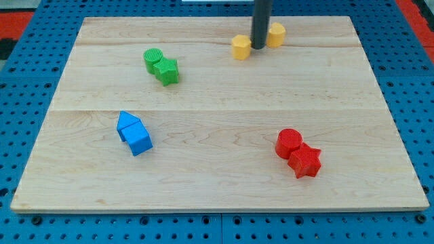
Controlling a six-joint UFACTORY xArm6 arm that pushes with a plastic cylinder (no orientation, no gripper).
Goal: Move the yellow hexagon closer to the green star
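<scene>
My tip [260, 47] comes down from the view's top as a straight dark rod and ends on the wooden board [224, 173] in the upper middle of the frame, a bare rod end with nothing to open or close and nothing held. It sits between two yellow blocks: the yellow hexagon [241, 47] lies just to its left, touching or very nearly touching the rod's lower end (the narrow gap cannot be judged from this angle), and a second yellow block [277, 34], rounded and partly hidden behind the rod, lies just to its right and a little nearer the view's top. Further out, in the upper left of the frame, the green star [167, 70] lies well apart from the hexagon, with a green round block [153, 59] touching it on its upper left side. In the lower left, two blue blocks are pressed together, one blue block [128, 124] with a peaked top above and another blue block [140, 141] below and slightly right of it. In the lower right, a red round block [289, 142] touches a red star [305, 161] lying just below and right of it. Around the board runs a blue perforated surface [27, 74].
</scene>
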